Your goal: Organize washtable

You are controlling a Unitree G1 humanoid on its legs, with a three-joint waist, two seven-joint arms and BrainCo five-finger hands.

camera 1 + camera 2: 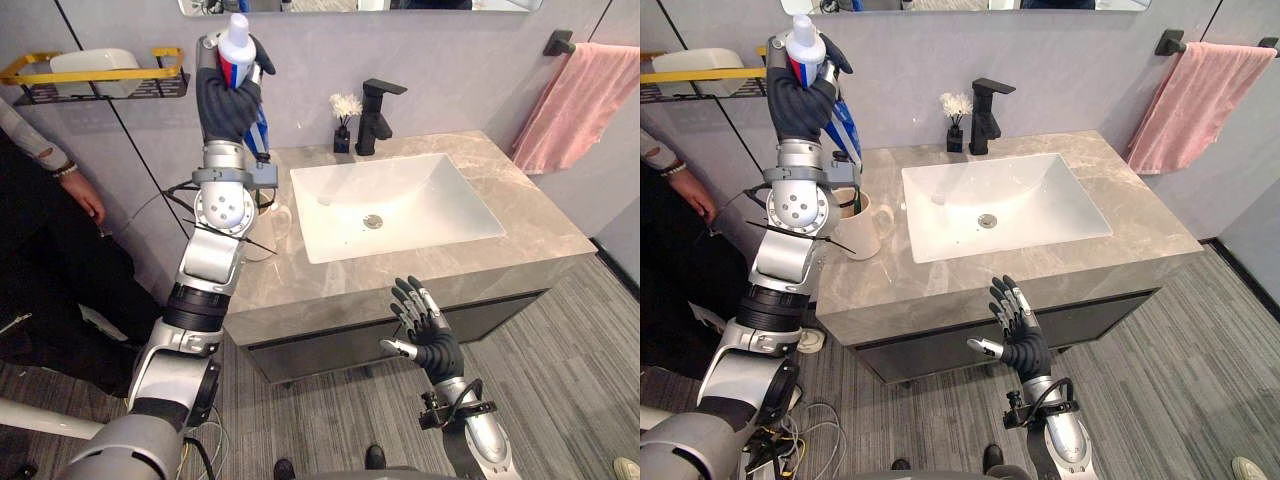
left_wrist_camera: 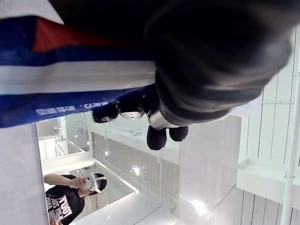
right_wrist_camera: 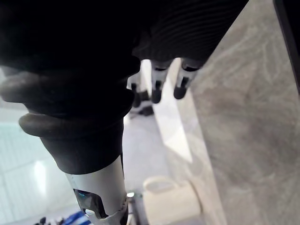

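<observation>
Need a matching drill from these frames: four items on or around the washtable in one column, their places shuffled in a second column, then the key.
Things
1. red, white and blue toothpaste tube
2. white ceramic mug
3. pink cloth towel
4. black metal faucet

Places
A. hangs from the black wall bar
B. stands behind the white rectangular basin
C. held up in the left robot hand
D. sits on the grey stone counter, left of the basin

Pairs: 1-C, 2-D, 3-A, 4-B

Nothing legible: white print on the toothpaste tube (image 2: pixel 70 75) and on a person's black shirt (image 2: pixel 63 207) is too blurred to read
</observation>
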